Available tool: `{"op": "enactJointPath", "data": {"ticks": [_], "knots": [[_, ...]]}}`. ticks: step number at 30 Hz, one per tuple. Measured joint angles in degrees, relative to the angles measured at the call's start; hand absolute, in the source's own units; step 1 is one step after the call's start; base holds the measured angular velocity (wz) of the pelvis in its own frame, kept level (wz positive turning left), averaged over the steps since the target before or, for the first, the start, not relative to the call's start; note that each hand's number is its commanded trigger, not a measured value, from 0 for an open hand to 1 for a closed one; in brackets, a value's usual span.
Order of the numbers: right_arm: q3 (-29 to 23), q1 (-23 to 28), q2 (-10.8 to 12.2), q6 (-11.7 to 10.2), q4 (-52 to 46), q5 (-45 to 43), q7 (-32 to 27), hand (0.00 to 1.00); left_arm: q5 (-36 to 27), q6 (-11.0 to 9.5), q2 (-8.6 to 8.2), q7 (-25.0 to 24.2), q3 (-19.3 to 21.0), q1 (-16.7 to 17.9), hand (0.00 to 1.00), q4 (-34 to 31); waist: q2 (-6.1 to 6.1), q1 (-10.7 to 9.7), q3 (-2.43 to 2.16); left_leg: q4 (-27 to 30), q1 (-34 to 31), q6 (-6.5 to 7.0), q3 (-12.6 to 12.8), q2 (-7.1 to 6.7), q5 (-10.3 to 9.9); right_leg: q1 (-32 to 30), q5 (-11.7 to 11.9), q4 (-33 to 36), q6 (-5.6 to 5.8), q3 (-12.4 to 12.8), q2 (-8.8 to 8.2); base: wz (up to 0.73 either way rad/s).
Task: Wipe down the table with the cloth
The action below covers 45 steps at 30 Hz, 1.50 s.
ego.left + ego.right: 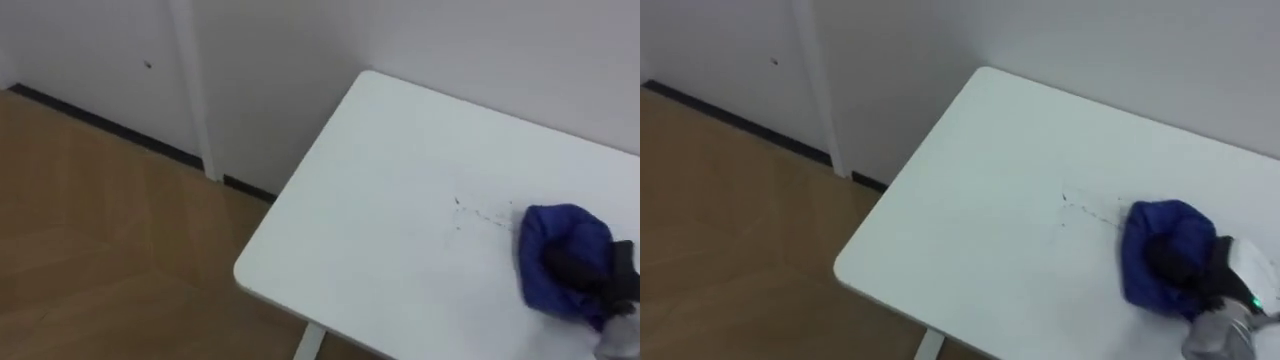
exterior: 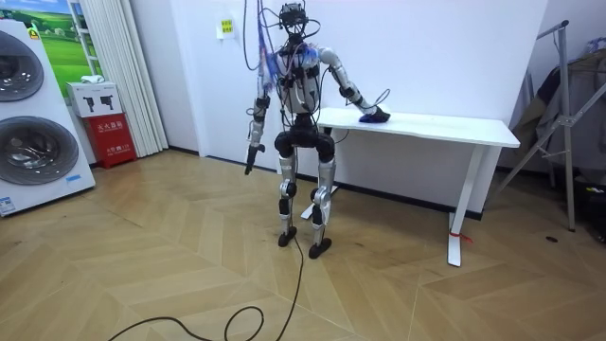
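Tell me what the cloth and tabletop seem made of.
Cloth: soft fabric, perhaps microfibre, matte blue; it bunches in loose, rounded folds. Tabletop: rigid white board, probably laminate, smooth with little shine; flat, even surface and a thin rounded edge.

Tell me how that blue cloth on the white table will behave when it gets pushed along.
The blue cloth is bunched in soft folds under the right hand, so it is probably floppy and will crumple when pushed. It looks light, so without pressure it may skim over the dark specks. The smooth table should let it glide.
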Motion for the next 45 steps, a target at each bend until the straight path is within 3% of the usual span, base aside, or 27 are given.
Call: {"op": "enactJointPath", "data": {"ticks": [4,7,9,10,12,14,15,16,17,18,19,20,22,24,25,27,29,31,32,34,37,38,39,40,42,43,45], "knots": [[0.40,-0.37,-0.22,0.97,-0.06,-0.17,-0.79,1.00,-1.93,-0.04,-0.39,1.08,-1.27,-0.47,0.00,-0.10,0.39,0.06,-0.14,-0.11,0.03,0.08,1.31,0.41,-0.07,-0.40,0.06,0.04,0.10,0.90,-0.02,-0.27],[3.19,-4.83,0.01,5.49,0.14,-0.22,-0.64,1.00,-3.13,-0.06,-0.76,1.74,-4.10,-0.76,0.00,0.03,0.78,1.51,-0.02,-0.52,0.60,-0.14,2.92,1.17,0.05,-0.95,0.30,0.79,-0.30,2.46,0.33,-0.34],[7.03,-9.64,0.89,10.45,-0.19,-0.96,-0.07,1.00,-3.05,-0.02,-1.10,1.73,-5.87,-0.65,0.00,0.13,1.04,3.46,0.29,-0.77,-0.03,-0.85,4.39,2.10,0.20,-2.49,1.06,0.93,-1.12,4.00,0.98,-0.52],[8.09,-11.09,1.31,11.46,-0.24,-1.66,0.47,1.00,-3.06,-0.03,-1.10,1.68,-6.38,-0.57,0.00,0.16,1.08,3.91,0.38,-0.77,-0.24,-0.93,4.34,2.20,0.27,-2.98,1.24,1.06,-1.35,4.28,1.16,-0.54],[16.06,-18.99,3.23,14.09,-0.58,-3.94,4.03,1.00,-3.14,0.08,-1.14,1.45,-7.39,-0.03,0.00,0.24,1.26,6.09,1.21,-0.83,-1.08,-1.39,4.23,2.74,0.58,-5.12,1.74,1.76,-2.16,5.29,1.96,-0.49],[21.78,-25.40,4.93,14.51,-0.63,-5.64,7.42,1.00,-3.37,0.11,-1.29,1.32,-7.60,-0.42,0.00,0.32,1.26,7.25,2.13,-0.87,-2.09,-1.49,3.52,2.93,0.93,-6.20,1.78,1.46,-2.66,5.10,2.45,-0.07],[25.07,-29.04,6.23,14.23,-0.64,-6.96,9.43,1.00,-4.30,0.16,-1.35,1.18,-8.14,-0.93,0.00,0.39,1.34,8.52,2.72,-0.95,-2.73,-2.16,3.16,3.15,1.51,-6.84,1.49,1.19,-2.96,4.81,2.43,0.26],[26.75,-31.76,7.01,13.33,-0.66,-7.36,11.20,1.00,-5.33,0.22,-1.38,0.83,-8.76,-1.41,0.00,0.28,1.15,9.32,2.90,-1.03,-3.37,-2.11,2.33,3.14,2.02,-7.38,1.36,1.13,-3.28,4.19,2.44,0.37],[27.13,-32.76,7.07,13.08,-0.66,-7.70,12.13,1.00,-5.25,0.22,-1.44,0.45,-8.80,-1.55,0.00,0.15,1.04,9.94,2.94,-1.22,-3.59,-2.16,1.99,3.10,2.26,-7.78,1.35,0.94,-3.36,4.03,2.49,0.43],[27.17,-34.37,7.30,12.37,-0.54,-8.44,13.62,1.00,-5.25,0.17,-1.44,-0.05,-8.74,-1.21,0.00,-0.16,1.01,12.12,2.90,-2.46,-3.77,-2.33,1.63,2.98,2.86,-8.15,1.32,0.61,-3.41,3.84,2.54,0.28],[27.17,-35.02,7.30,12.08,-0.42,-8.41,14.23,1.00,-5.27,0.25,-1.42,-0.18,-8.58,-0.95,0.00,-0.29,0.96,13.08,2.87,-2.77,-3.78,-2.36,1.47,2.92,3.21,-8.16,1.35,0.55,-3.45,3.60,2.54,0.39],[27.22,-35.40,7.24,11.55,-0.20,-8.04,14.80,1.00,-5.30,0.46,-1.24,-0.31,-8.55,-0.04,0.00,-0.46,0.84,13.33,2.81,-3.34,-3.80,-2.37,0.51,2.52,3.60,-7.83,1.24,0.34,-3.38,1.99,2.47,0.61],[26.58,-33.64,6.53,10.70,-0.34,-6.48,14.31,1.00,-5.35,1.01,-1.05,-0.61,-8.53,1.83,0.00,-0.47,0.40,12.72,2.59,-3.42,-3.77,-2.27,0.70,2.04,3.73,-6.92,0.43,0.41,-2.83,0.46,1.59,0.70],[24.55,-29.38,4.71,6.80,-0.49,-3.95,13.39,1.00,-5.44,1.63,-0.85,-0.78,-8.52,3.01,0.00,-0.46,0.17,11.00,2.49,-3.27,-3.24,-2.25,0.97,1.70,3.74,-5.33,0.33,0.41,-2.69,0.69,1.43,0.59],[23.52,-28.23,4.62,6.00,-0.45,-3.24,12.84,1.00,-5.71,1.49,-0.68,-0.78,-8.51,2.96,0.00,-0.36,0.09,10.48,2.48,-3.36,-3.03,-2.25,1.05,1.66,3.74,-4.93,0.34,0.40,-2.69,0.90,1.35,0.56],[18.46,-22.32,4.77,1.67,-0.17,-1.87,9.18,1.00,-5.82,0.34,-0.41,-0.72,-7.43,2.61,0.00,-0.29,-0.01,8.93,2.44,-3.45,-1.69,-2.16,1.93,1.76,3.69,-3.32,0.33,-0.39,-2.52,2.35,1.10,0.26],[14.18,-18.42,4.43,0.14,-0.17,-1.56,7.20,1.00,-6.43,-0.76,-0.32,-0.60,-5.50,2.66,0.00,-0.60,-0.47,7.38,2.02,-3.45,-1.29,-1.86,4.34,1.83,3.51,-3.03,0.17,-0.32,-2.19,2.69,0.84,-0.16],[9.62,-14.95,3.59,0.07,0.03,-0.66,5.99,1.00,-7.19,-1.67,-0.11,-0.06,-3.77,2.77,0.00,-0.62,-0.71,4.90,1.63,-3.39,-0.93,-0.84,5.95,1.87,2.82,-3.02,-0.01,-0.26,-1.89,3.32,0.79,-0.30],[6.34,-12.45,2.83,-0.26,0.84,0.00,5.02,1.00,-7.16,-2.01,-0.01,0.33,-3.16,2.87,0.00,-0.57,-0.81,3.21,1.13,-3.37,-0.66,-0.45,6.72,1.99,2.54,-2.98,0.01,0.02,-1.78,3.58,0.71,-0.41],[1.92,-9.07,0.46,-0.50,4.42,1.85,4.26,1.00,-6.85,-2.52,0.02,0.33,-1.58,2.82,0.00,-0.51,-0.54,1.56,0.79,-3.20,0.79,-0.10,8.60,2.40,1.72,-2.53,-0.08,1.06,-1.46,4.11,0.57,-0.51],[-2.03,-1.45,-2.92,-0.40,7.41,6.06,3.60,1.00,-6.87,-3.84,0.24,1.08,0.63,3.41,0.00,-0.14,0.18,1.34,0.61,-0.33,3.23,0.07,13.15,4.25,-1.70,-2.62,-1.44,6.27,0.26,3.70,-0.16,-0.88],[-2.26,0.87,-3.51,-0.36,7.39,7.14,3.02,1.00,-6.86,-4.31,0.27,1.67,0.56,3.38,0.00,0.75,0.80,1.17,0.39,2.38,3.41,0.04,15.25,5.79,-3.63,-4.10,-2.61,11.13,1.18,3.36,-0.66,-1.01],[-2.21,2.25,-3.42,0.01,6.97,8.23,2.22,1.00,-6.98,-4.53,0.43,1.99,0.33,3.30,0.00,1.98,1.16,1.07,0.40,4.94,3.77,-0.09,17.35,7.45,-5.02,-6.13,-3.91,17.99,1.85,2.69,-2.13,-0.96],[-2.20,3.00,-3.11,0.65,6.40,8.88,2.00,1.00,-6.90,-4.61,0.46,2.05,0.36,3.16,0.00,2.39,1.31,1.17,0.44,6.23,4.00,-0.31,18.33,8.31,-5.79,-7.09,-4.49,21.41,1.64,2.02,-3.52,-0.85],[-1.87,3.00,0.17,3.50,4.01,9.82,0.04,1.00,-6.85,-5.21,0.88,2.06,0.20,1.15,0.00,4.06,1.94,2.31,0.59,10.36,3.99,-2.03,20.09,12.13,-8.00,-9.21,-5.83,28.44,1.58,3.47,-9.11,-0.68],[-1.44,2.58,1.35,4.42,3.28,9.79,-0.71,1.00,-6.85,-5.35,1.06,2.03,-0.19,0.37,0.00,4.28,2.14,3.17,0.61,11.20,3.74,-2.70,20.20,13.17,-8.46,-9.32,-5.81,28.16,1.61,4.24,-10.09,-0.55],[1.67,-3.54,5.60,8.86,2.42,8.51,-2.87,1.00,-6.09,-6.55,2.50,1.82,-4.01,-3.07,0.00,5.25,2.35,4.73,0.68,14.08,0.13,-4.98,18.74,17.38,-9.09,-10.25,-4.66,22.15,3.01,8.60,-12.29,-0.44]]}}
